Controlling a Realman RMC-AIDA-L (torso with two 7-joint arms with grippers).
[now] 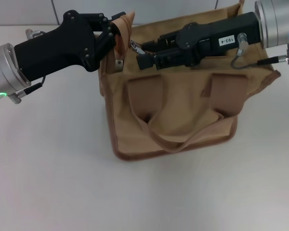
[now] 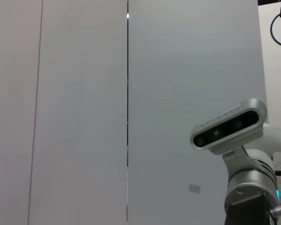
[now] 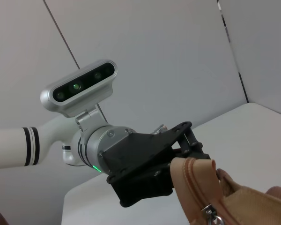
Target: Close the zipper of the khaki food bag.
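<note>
Right gripper (image 1: 140,57) – tagged "103-4" – is by the zipper (image 1: 134,46); left gripper (image 1: 113,34) pinches the khaki food bag (image 1: 183,115) corner on a white table (image 1: 48,168).

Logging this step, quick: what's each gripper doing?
Left gripper: shut on the khaki food bag end.
Right gripper: at the zipper, grip cannot be told.

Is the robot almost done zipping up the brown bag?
Probably not. The left gripper pinches the corner of the khaki food bag to hold it steady. The right gripper is at the silver pull tab of the zipper, near that same corner. The pull looks close to one end, so sliding it along the bag's top seems mostly left.
</note>
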